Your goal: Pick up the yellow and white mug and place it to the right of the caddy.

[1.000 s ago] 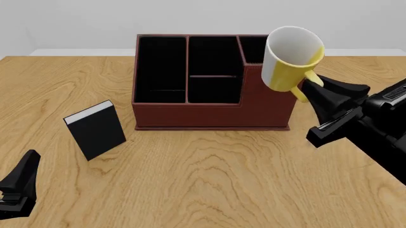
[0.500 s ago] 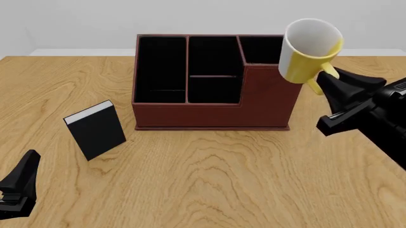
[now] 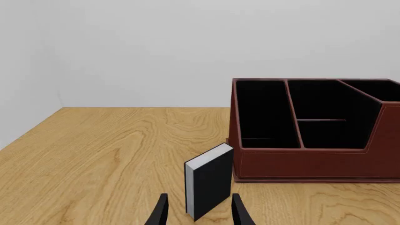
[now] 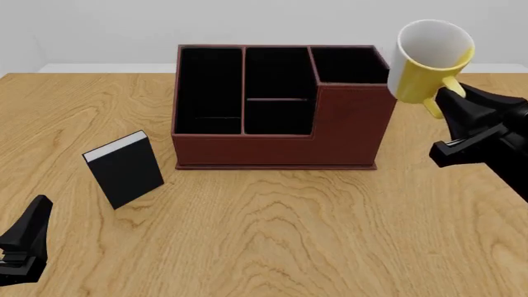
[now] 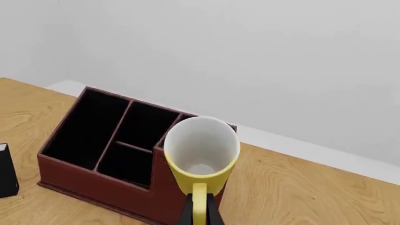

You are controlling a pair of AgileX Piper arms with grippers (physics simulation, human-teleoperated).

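One thin loop handle is all that carries the yellow and white mug (image 4: 429,59) right now: the right gripper (image 4: 449,114) has its jaws pinching that handle from either side, with the cup tipped so its white mouth faces up and toward the camera, held in the air above the caddy's (image 4: 281,108) tall right end and partly beyond its right wall. Because the grip sits off to one side of the cup's weight, the mug could swing or rotate about the handle during a descent, and a slip there would drop it onto the counter (image 4: 272,229) or against the leather-look wall. A second risk is clearance: the cup appears close to the caddy's right edge, so lowering from this spot might clip the rim or nudge the whole box sideways; more travel to the right seems wise before going down. A third is the tilt, since releasing it at this angle would likely let it land on its side and roll instead of standing. In the right wrist view the mug (image 5: 201,152) hides the counter below it, so the landing spot cannot be checked there. Far off at the near left, the left gripper (image 4: 21,244) hovers low with jaws spread, a small black book (image 3: 209,180) standing just ahead of them, well apart from the action.
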